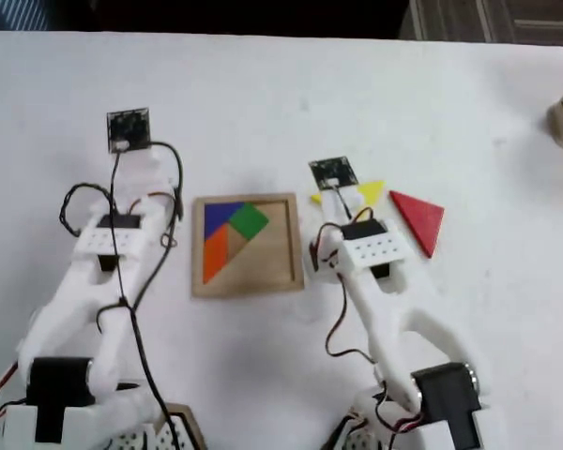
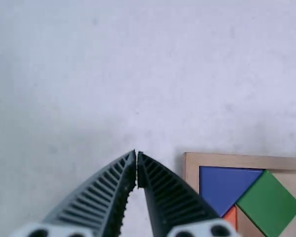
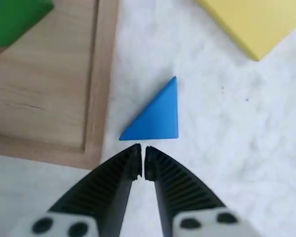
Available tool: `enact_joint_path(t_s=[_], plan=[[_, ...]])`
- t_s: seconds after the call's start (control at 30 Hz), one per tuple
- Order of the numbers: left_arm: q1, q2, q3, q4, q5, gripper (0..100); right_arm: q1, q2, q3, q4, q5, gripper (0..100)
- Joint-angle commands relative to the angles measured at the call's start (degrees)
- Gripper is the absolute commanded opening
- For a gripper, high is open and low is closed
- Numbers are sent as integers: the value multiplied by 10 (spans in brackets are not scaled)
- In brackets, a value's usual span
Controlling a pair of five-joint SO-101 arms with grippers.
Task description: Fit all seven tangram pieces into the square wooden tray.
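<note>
Right gripper [image 3: 142, 159], tips pressed together, just short of small blue triangle [image 3: 158, 117] beside wooden tray [image 3: 103, 84]; left gripper [image 2: 137, 162] likewise, near tray corner.

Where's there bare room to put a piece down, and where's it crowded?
Free: the wide table beyond the far edge of the tray, and bare wood inside it on its right and arm-side parts. Crowded: right of the tray, where the right gripper, small blue triangle, yellow piece and red triangle sit close together.
</note>
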Motion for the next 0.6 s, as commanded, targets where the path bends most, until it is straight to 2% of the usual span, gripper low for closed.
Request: enact_joint_path(t_s=[0.0,0.1,0.57], plan=[[5,-2,-4,-17,-5,24,-6,-26,8,-15,-4,18],[5,-2,-4,-17,-5,24,-4,-19,27,-44,-3,18],[7,-1,-4,-18,-5,26,-4,-17,28,-58,-3,20]])
